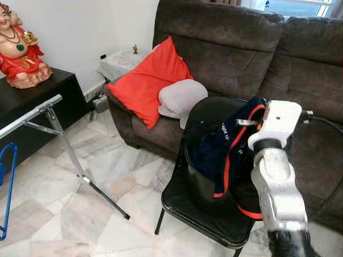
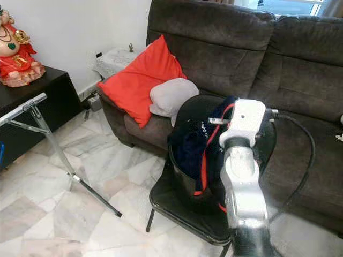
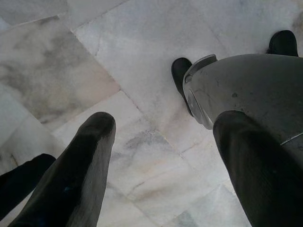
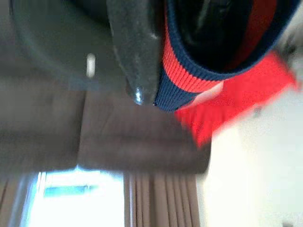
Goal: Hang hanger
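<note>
I see my right gripper (image 4: 142,71) at the black basket's (image 1: 182,206) rim, its jaws pinching the navy-red garment (image 1: 225,147). Free floor lies left, toward the blue hanger (image 1: 6,179). My left gripper (image 3: 161,161) hangs with jaws wide.

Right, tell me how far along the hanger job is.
Done: the blue hanger hangs from the rack rail. In hand: the right arm reaches into the navy-and-red garment in the black basket, one of its fingers against the striped hem. The left gripper hangs idle. Left: getting the garment onto the hanger.
</note>
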`<state>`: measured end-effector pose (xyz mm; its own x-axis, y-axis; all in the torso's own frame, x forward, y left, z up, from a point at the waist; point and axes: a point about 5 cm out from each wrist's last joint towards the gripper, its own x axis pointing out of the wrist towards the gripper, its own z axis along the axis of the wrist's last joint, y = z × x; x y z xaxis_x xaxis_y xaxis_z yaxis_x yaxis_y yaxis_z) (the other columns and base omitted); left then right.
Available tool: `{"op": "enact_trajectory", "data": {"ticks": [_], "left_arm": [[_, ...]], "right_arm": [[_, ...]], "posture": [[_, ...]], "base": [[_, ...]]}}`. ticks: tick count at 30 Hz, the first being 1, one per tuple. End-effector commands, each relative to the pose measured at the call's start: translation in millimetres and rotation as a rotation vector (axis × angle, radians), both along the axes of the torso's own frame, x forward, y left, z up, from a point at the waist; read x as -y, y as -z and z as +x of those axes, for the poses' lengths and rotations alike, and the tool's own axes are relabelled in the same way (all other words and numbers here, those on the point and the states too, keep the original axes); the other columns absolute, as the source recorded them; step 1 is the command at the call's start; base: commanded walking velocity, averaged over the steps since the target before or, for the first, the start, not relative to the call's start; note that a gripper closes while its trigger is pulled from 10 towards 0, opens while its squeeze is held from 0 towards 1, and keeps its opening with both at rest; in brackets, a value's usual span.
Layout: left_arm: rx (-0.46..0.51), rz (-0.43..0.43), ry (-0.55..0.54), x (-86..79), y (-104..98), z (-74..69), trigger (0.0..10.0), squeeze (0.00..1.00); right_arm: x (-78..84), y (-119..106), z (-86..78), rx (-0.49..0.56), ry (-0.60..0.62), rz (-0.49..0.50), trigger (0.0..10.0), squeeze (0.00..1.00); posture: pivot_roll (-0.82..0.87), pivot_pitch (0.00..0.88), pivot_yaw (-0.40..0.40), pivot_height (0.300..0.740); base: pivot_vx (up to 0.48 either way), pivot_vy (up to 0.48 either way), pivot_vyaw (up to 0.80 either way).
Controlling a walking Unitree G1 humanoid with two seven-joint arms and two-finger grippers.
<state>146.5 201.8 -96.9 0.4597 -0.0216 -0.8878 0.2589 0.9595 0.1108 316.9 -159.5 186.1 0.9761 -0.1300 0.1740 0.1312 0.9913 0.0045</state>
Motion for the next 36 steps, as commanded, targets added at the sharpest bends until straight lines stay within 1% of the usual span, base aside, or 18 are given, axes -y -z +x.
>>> {"op": "enact_trajectory", "data": {"ticks": [1,3,4,5,9,10,17,19,25,28,36], "left_arm": [[-0.064,-0.017,0.007,4.1,6,-15.8,10.0,0.0],[-0.065,-0.016,0.008,3.5,7,-16.3,10.0,0.0],[-0.068,-0.013,0.01,2.7,7,-16.8,10.0,0.0],[-0.069,-0.012,0.012,2.3,7,-16.9,10.0,0.0],[-0.069,-0.008,0.016,2.1,7,-16.8,10.0,0.0],[-0.066,-0.008,0.015,2.3,6,-16.6,10.0,0.0],[-0.056,0.005,0.01,1.8,6,-15.8,10.0,0.0],[-0.043,0.004,-0.013,2.1,6,-15.4,10.0,0.0],[-0.003,0.007,-0.054,1.5,5,-13.6,10.0,0.0],[0.042,-0.007,-0.097,1.3,3,-11.4,10.0,0.0],[0.047,0.007,-0.082,1.2,3,-11.0,10.0,0.0]], "right_arm": [[0.5,2,-2.9,-0.02,0.007,0.014,10.0,0.0],[0.6,10,-10.6,-0.056,0.016,0.038,10.0,0.0],[-0.6,16,-19.1,-0.081,0.017,0.035,10.0,0.0],[-1.3,18,-23.0,-0.088,0.017,0.028,10.0,0.0],[2.5,27,-30.8,-0.129,0.033,0.014,10.0,0.0],[5.7,30,-33.1,-0.141,0.046,0.004,10.0,0.0],[5.6,27,-37.7,-0.129,0.056,-0.035,10.0,0.0],[4.1,28,-39.7,-0.13,0.051,-0.044,10.0,0.0],[-0.2,29,-40.0,-0.126,0.04,-0.055,10.0,0.0],[-0.8,27,-39.0,-0.121,0.037,-0.057,10.0,0.0],[1.6,27,-38.7,-0.117,0.035,-0.062,10.0,0.0]], "posture": [[-0.01,0.072,0.04,0.74],[-0.02,0.078,0.042,0.74],[-0.02,0.078,0.042,0.74],[-0.02,0.08,0.043,0.74],[-0.02,0.08,0.04,0.74],[-0.02,0.08,0.039,0.74],[-0.01,0.065,0.036,0.74],[0.0,0.062,0.032,0.74],[-0.01,0.047,0.036,0.74],[-0.01,0.041,0.035,0.74],[-0.01,0.02,0.037,0.74]], "base": [[0.0,0.0,0.0],[0.0,0.0,0.0],[0.0,0.0,0.0],[0.0,0.0,0.0],[0.0,0.0,0.0],[0.0,0.0,0.0],[0.0,0.0,0.0],[0.0,0.0,0.48],[0.0,0.0,0.75],[0.0,0.0,0.8],[0.0,0.0,0.8]]}}
